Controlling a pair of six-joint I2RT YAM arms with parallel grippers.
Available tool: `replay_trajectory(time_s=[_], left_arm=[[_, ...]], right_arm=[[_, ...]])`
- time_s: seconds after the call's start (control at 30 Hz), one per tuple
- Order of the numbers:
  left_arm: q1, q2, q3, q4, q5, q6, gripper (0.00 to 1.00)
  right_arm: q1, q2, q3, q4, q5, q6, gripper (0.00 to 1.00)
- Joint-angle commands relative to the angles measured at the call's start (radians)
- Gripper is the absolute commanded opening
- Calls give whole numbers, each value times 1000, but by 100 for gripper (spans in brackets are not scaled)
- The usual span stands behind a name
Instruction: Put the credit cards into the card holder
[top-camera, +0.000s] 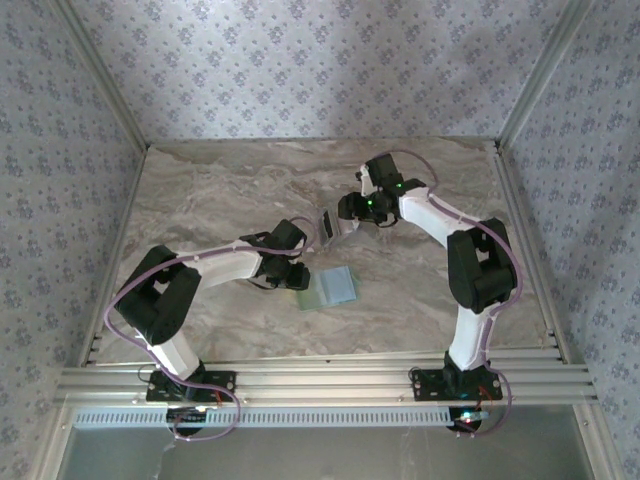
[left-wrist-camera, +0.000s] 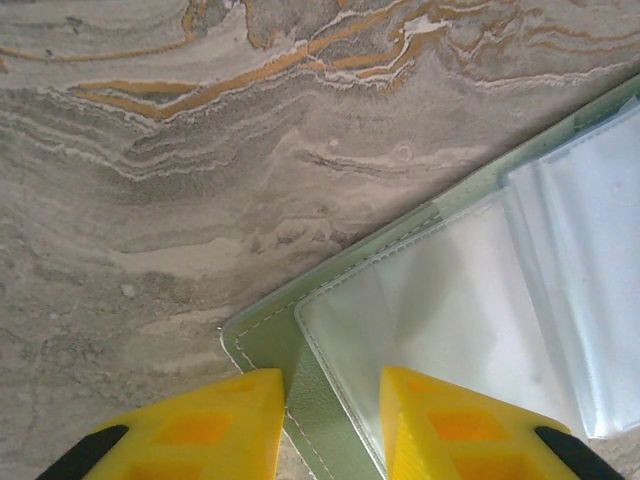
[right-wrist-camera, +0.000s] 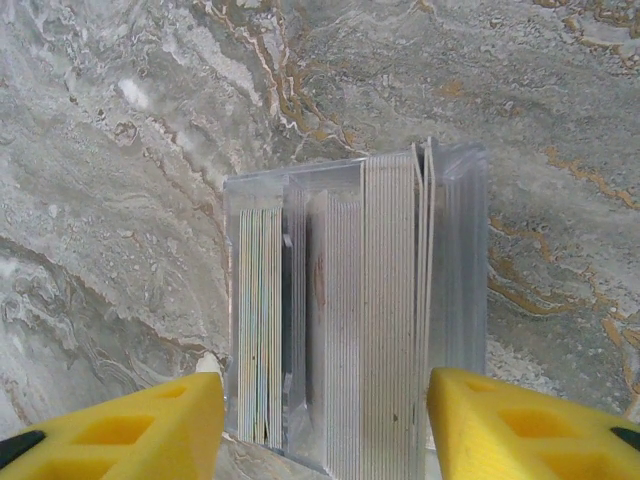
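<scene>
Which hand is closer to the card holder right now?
Left. The left hand straddles a corner of the card holder; the right hand is farther back, astride the credit cards.

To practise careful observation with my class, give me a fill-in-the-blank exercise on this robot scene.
The card holder lies open, coloured pale ___.
The credit cards stand on edge in a clear ___.
The right gripper has them between its ___ fingers.
The left gripper is at the holder's ___.
Missing: green; box; yellow; corner.
</scene>
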Motion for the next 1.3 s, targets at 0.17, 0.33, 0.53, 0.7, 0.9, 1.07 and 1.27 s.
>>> replay_trajectory(time_s=[0.17, 0.33, 0.53, 0.7, 0.9, 1.07, 1.27], left_arm=[[4, 32, 2, 2, 11, 9, 31], [3, 35, 3, 2, 11, 9, 31], [4, 37, 3, -1, 11, 9, 30], [4, 38, 5, 0, 12, 9, 30], [6, 39, 5, -2, 12, 9, 30], [5, 40, 5, -1, 12, 9, 30], [5, 44, 7, -4, 12, 11, 30]], right_arm=[[-17, -32, -17, 24, -49, 15, 51], [-25, -34, -19, 24, -57, 17, 45], [-32, -37, -21, 24, -63, 21, 38], [-36, -43, -23, 20, -65, 20, 34], [-40, -48, -25, 17, -65, 20, 27], [-44, -47, -26, 13, -66, 20, 22], [-47, -50, -26, 7, -61, 21, 16]])
